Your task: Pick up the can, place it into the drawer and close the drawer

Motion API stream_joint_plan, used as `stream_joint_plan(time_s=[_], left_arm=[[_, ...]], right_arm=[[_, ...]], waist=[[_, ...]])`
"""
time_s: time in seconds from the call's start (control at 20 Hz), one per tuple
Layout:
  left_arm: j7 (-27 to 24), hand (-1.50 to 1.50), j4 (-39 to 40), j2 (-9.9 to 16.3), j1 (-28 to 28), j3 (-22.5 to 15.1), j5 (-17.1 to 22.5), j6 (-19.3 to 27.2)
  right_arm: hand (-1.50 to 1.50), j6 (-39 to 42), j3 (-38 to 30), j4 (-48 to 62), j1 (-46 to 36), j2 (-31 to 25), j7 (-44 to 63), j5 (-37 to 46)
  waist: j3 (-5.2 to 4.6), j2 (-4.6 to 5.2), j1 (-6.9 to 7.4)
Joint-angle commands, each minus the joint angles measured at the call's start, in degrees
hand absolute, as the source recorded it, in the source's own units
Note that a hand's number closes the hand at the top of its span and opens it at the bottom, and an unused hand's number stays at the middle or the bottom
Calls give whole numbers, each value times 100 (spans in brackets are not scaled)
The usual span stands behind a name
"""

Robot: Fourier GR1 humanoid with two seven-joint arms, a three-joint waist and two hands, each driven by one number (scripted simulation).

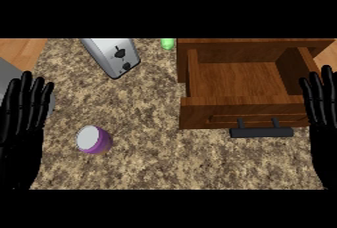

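Both hands, left and right, rest flat-fingered at the edges, holding nothing; the can stands untouched, the drawer pulled out, ready to take it.

Left hand at the view's left edge, fingers straight and pointing up, resting open, right hand at the right edge, likewise open and upright, seemingly partly cut off by the frame, both empty
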Motion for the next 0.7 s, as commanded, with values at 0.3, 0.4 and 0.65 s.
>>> stream_joint_plan(time_s=[0.3, 0.4, 0.65], left_arm=[[714, -150, -15, -149, 1590, 525, 518, 85], [820, -150, -213, -233, 1834, 499, 516, 153], [1968, -150, -994, 118, 1635, 958, 1012, 111]], right_arm=[[-150, -249, -167, 257, 634, 304, 479, -91], [-150, -272, -272, 81, 633, 190, 904, -123], [-150, -290, -217, 143, 547, 251, 1083, -82]], waist=[[-31, -117, 204], [-31, -161, 170], [-25, -156, 130]])
